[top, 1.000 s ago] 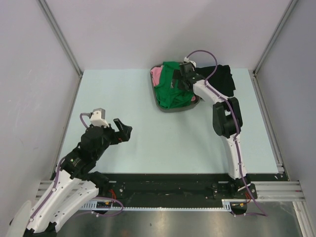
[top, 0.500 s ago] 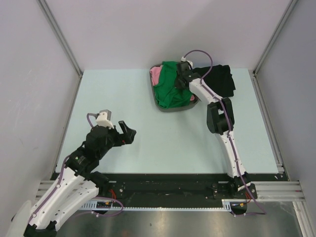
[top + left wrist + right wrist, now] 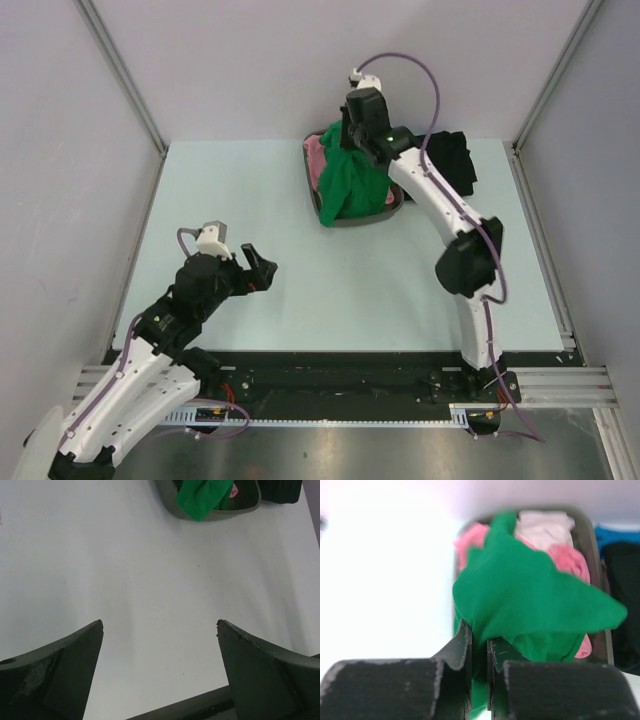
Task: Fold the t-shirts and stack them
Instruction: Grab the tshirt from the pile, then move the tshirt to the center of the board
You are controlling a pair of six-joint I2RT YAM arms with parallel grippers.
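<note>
Risen since a second ago: right gripper [image 3: 479, 630], fingers clamped on green tee [image 3: 352, 180], now hanging above tray [image 3: 346, 222] at 12 o'clock. Left gripper [image 3: 160, 624] waits at 8 o'clock, fingers apart. Step: pulling out a tee. Next, I judge: carry toward 6 o'clock and spread flat.

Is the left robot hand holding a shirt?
No, the left gripper is open above the table and holds nothing.
</note>
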